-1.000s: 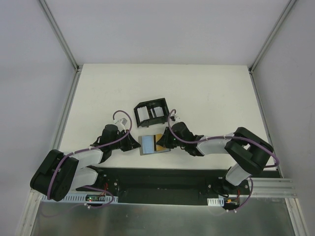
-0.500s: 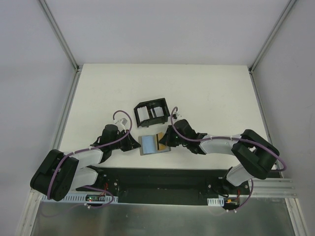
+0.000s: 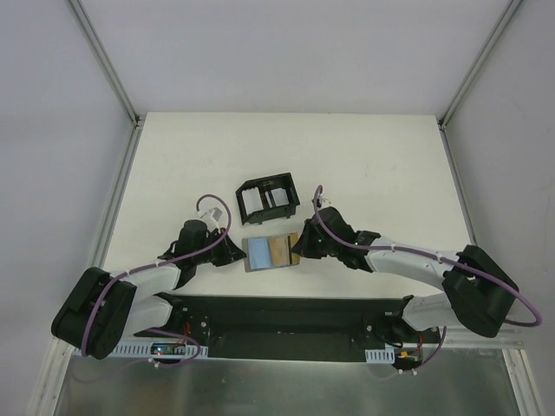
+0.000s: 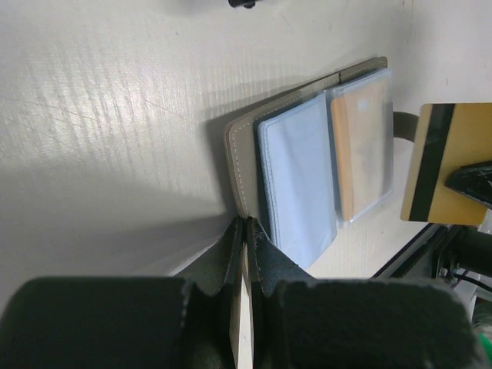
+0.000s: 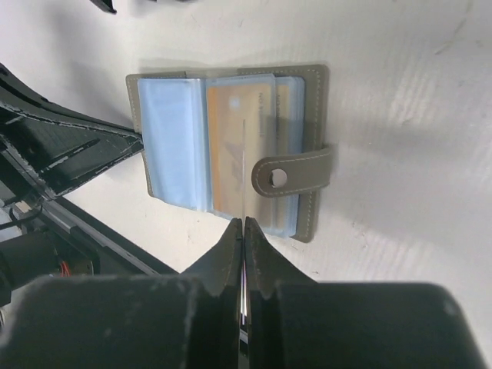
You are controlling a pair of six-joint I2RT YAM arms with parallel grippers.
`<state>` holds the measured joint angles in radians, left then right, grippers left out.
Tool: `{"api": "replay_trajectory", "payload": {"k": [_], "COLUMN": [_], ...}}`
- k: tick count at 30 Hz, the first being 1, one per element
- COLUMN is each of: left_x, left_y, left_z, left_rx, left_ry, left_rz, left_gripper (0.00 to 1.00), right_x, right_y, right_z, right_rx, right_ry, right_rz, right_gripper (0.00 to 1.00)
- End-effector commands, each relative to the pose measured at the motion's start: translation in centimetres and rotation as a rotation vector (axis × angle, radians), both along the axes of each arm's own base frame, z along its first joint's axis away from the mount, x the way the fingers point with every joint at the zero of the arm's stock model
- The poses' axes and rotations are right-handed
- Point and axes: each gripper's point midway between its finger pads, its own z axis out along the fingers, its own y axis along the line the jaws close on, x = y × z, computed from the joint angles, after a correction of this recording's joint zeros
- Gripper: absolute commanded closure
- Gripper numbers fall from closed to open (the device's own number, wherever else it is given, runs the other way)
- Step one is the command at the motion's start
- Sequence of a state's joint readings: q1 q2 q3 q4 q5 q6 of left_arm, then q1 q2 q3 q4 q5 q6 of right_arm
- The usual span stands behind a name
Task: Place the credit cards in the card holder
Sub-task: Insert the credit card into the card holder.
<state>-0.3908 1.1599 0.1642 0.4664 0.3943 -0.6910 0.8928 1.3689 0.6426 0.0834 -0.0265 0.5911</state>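
Card holder (image 3: 260, 253) lies open, pale-blue sleeves (image 5: 173, 146) up, at the table's (image 3: 364, 156) 6 o'clock side btwn the two arms. The black tray (image 3: 279, 182) w/ pale cards (image 3: 251, 204) sits near, at its 12 o'clock. Right gripper (image 5: 244, 227), at the holder's 3 o'clock, is clamped narrow on the gold card (image 4: 446, 138). Left gripper (image 4: 244, 227), at 9 o'clock, has jaws pressed together w/ tips touching the grey cover (image 4: 233, 169); can't tell if it nips the cover or just pins it. An orange card (image 5: 223, 154) sits in a clear sleeve, so I'd judge the step in hand = feeding the gold card into a free sleeve. To do it well: card is on edge vs the flat holder, so lay it over toward flat, square its leading edge w/ a sleeve mouth, and slide slow so the thin plastic doesn't buckle. Steer clear of the closing tab (image 5: 296, 171), folded across the sleeves from 3 o'clock, prob. a snag. Left arm shd hold the holder down vs skidding. Views differ: left wrist gives the card's face + black stripe (image 4: 425, 161) and shows it just beside the holder, not in. Right wrist gives the card only as a thin line but alone shows tab + snap (image 5: 275, 178). Only the top view has the whole tray.
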Motion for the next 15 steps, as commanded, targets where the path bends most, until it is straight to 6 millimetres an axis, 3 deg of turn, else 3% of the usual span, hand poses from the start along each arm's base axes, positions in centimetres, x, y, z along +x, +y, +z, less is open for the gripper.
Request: {"api": "replay_trajectory", "payload": {"k": [1,7,15], "left_x": [-0.2,-0.2,-0.2], "left_y": [1.6,1.4,1.4], "left_z": [-1.7,-1.9,-1.8], "left_rx": [0.076,0.095,0.095], "left_ry": [0.027,0.041,0.030], "left_rz": [0.058,0.038,0.042], "left_gripper": [1.00,1.00,1.00], "right_x": [1.2,2.2,1.4], "right_y": [-1.6,-2.8,-1.3], "right_z": [1.8,2.6,3.5], "right_rx": [-0.018,-0.075,0.009], "right_ry": [-0.065,-0.165,-0.148], "right_rz": [-0.100,-0.078,-0.014], "right_gripper": [0.99,1.00,1.00]}}
